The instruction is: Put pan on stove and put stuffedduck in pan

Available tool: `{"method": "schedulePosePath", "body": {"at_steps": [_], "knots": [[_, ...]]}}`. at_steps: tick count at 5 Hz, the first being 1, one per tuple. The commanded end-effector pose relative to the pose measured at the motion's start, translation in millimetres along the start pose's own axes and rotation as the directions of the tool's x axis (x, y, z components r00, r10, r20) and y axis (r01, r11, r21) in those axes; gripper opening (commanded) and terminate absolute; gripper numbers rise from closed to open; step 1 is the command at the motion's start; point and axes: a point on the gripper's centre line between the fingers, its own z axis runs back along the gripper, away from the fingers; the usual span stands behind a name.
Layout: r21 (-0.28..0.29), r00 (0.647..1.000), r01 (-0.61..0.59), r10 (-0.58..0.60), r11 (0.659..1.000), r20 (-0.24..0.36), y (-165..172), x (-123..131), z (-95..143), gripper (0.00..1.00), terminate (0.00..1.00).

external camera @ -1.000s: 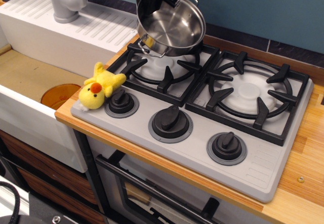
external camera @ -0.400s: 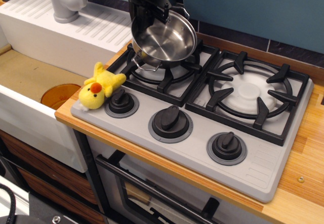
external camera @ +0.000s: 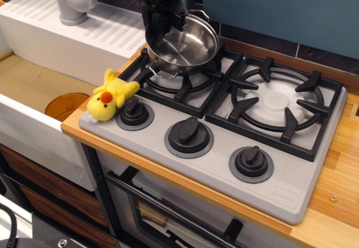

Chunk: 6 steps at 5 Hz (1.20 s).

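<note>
A white sink [external camera: 33, 99] with a grey tap [external camera: 73, 1] sat at the far left. The yellow stuffedduck [external camera: 110, 97] lay at the left front corner of the stove [external camera: 280, 186], touching the first black knob [external camera: 134, 112]. The black hand [external camera: 168, 13] gripped the back rim of the shiny pan [external camera: 182, 45]. The pan was tilted, low over the left burner grate [external camera: 185, 75]. The right burner grate [external camera: 276, 105] was bare, on the grey stove top.

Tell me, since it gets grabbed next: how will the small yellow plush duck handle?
The small yellow plush duck looks soft, so it will probably squash under the fingers. Likely light. Lying on the grey stove's corner, it might slide off if nudged.
</note>
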Motion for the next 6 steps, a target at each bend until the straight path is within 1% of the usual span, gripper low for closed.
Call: {"method": "schedulePosePath", "body": {"at_steps": [1,2,3,6], "knots": [[0.036,1.000,-0.004,0.003,0.999,0.030,6,-1,33,1.00,0.00],[0.040,1.000,0.001,-0.001,0.999,-0.001,6,-6,55,1.00,0.00],[0.077,0.998,0.049,-0.047,0.996,-0.029,6,-7,72,1.00,0.00],[0.077,0.998,0.049,-0.047,0.996,-0.029,6,-7,72,1.00,0.00]]}}
